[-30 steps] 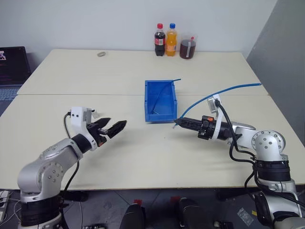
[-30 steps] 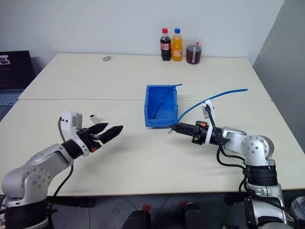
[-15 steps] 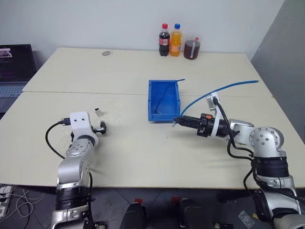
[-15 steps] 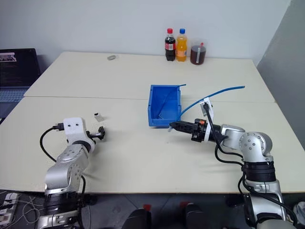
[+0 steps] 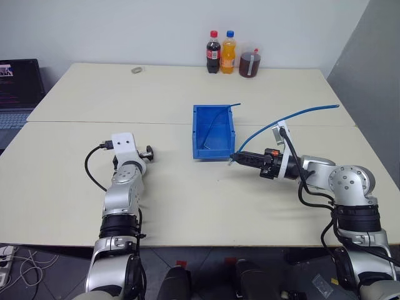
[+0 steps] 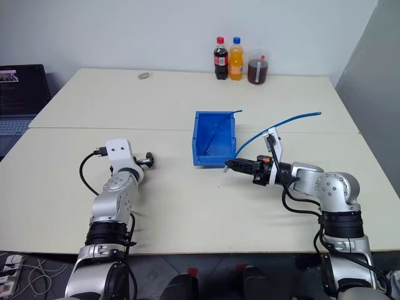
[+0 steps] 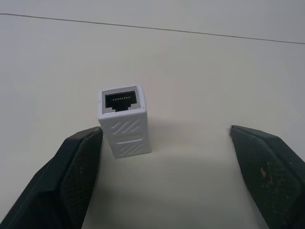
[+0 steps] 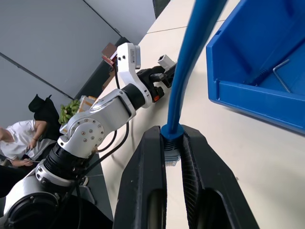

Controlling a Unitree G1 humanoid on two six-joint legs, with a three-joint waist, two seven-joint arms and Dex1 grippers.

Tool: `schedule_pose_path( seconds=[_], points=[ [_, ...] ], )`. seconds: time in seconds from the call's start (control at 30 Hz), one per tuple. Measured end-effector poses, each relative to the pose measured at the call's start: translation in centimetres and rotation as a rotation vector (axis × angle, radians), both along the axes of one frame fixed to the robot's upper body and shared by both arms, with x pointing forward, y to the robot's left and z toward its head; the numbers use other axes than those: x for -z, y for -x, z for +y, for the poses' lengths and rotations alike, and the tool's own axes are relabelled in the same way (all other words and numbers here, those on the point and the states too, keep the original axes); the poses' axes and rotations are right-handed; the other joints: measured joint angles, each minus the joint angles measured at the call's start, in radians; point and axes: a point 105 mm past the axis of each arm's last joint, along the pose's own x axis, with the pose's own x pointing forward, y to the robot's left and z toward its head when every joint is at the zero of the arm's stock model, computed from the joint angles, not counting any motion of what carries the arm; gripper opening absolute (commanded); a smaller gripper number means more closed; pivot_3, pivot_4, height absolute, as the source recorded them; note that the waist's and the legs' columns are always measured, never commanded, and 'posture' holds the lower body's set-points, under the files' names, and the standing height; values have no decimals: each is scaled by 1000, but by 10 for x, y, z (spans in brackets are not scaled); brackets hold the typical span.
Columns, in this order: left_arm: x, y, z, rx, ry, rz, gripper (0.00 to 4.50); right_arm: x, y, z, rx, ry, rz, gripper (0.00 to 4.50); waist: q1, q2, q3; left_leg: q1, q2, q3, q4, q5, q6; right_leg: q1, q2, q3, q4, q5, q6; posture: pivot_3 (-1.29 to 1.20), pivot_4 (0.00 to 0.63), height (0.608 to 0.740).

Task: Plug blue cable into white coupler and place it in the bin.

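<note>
The white coupler (image 7: pixel 123 121) stands on end on the table, dark socket up. My left gripper (image 7: pixel 165 130) is open and low over the table, the coupler just inside its fingertips and close against one finger (image 7: pixel 71 176). In the eye views that gripper (image 5: pixel 148 152) sits left of the blue bin (image 5: pixel 197 134). My right gripper (image 5: pixel 234 158) is shut on the plug end of the blue cable (image 5: pixel 300 114), just off the bin's near right corner. The cable arcs back to the right. The right wrist view shows the plug pinched between the fingers (image 8: pixel 147 191).
Two bottles (image 5: pixel 213 52) and a cup of dark drink (image 5: pixel 248 62) stand at the table's far edge, with a small grey ring (image 5: pixel 135 70) to their left. A laptop (image 5: pixel 15 81) sits far left. The bin holds a thin bent metal key (image 8: pixel 281 71). A person (image 8: pixel 19 138) sits off the table's left side.
My left arm has reached forward and its gripper has swung level, coming up to the coupler. The right gripper has kept its place and its hold. The camera has shifted slightly.
</note>
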Motion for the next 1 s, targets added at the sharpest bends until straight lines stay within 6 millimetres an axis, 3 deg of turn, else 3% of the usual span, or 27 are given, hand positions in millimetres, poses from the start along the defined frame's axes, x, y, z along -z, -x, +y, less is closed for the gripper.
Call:
schedule_pose_path(
  seconds=[0.5, 1.0],
  points=[
    [-1, -1, 8, -36, -40, 25, 4454, 1, -2, -2, 20, 13, 1, 160, -2, 0, 0, 1, 0, 0, 0, 0, 0, 0, 0, 0, 0, 0, 0, 0, 150, 740],
    [1, 2, 14, -88, 14, 44, 929, -2, -4, -6, 37, 3, -6, 160, -12, 0, 0, 1, 0, 0, 0, 0, 0, 0, 1, 1, 1, 0, 0, 0, 150, 740]
  ],
)
